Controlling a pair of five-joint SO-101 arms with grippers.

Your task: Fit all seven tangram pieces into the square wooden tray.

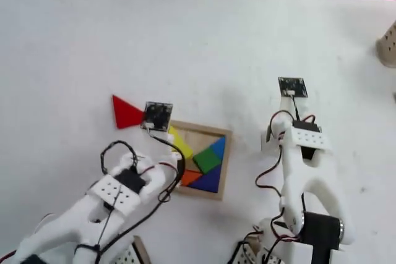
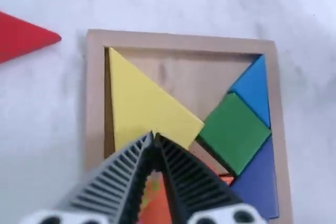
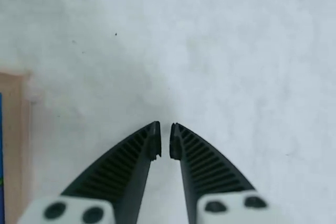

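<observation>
The left gripper (image 2: 154, 137), fingers (image 2: 126, 171) clenched empty, may nudge the yellow triangle (image 2: 139, 100) askew in the tray (image 2: 178, 40), blocking the red triangle (image 2: 21, 39)

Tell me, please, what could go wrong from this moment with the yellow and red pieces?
The left end effector, shut, is over the edge of the yellow triangle; a push could probably ride it onto the tray rim or nudge the green square. The red triangle lies outside the tray; if the yellow one sits crooked, the bare gap may be too tight for it.
</observation>
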